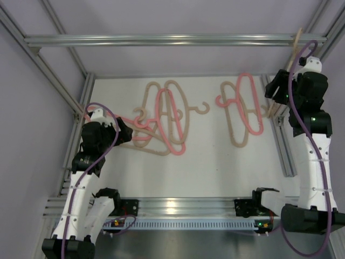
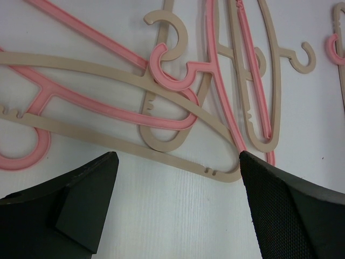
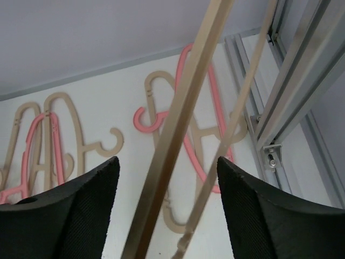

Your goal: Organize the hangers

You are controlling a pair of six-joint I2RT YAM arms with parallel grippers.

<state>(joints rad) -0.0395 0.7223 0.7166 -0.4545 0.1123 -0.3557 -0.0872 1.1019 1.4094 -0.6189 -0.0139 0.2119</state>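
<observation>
A tangled pile of beige and pink hangers (image 1: 161, 121) lies at the table's back left. A pink hanger (image 1: 249, 102) and a beige hanger (image 1: 237, 127) lie crossed at the back right. My left gripper (image 1: 125, 132) is open and empty just left of the pile. In the left wrist view it (image 2: 177, 156) hovers near the lower bar of a beige hanger (image 2: 135, 147) that crosses a pink one (image 2: 108, 110). My right gripper (image 1: 274, 89) is open at the far right. A raised beige hanger (image 3: 183, 108) passes between its fingers (image 3: 167, 160), untouched; its top leans by the rail (image 1: 296, 48).
An aluminium crossbar (image 1: 172, 39) spans the back above the table. Frame rails run along the right side (image 1: 280, 135) and the front edge (image 1: 183, 208). The right rail stands close beside my right gripper (image 3: 302, 81). A grey wall backs the table.
</observation>
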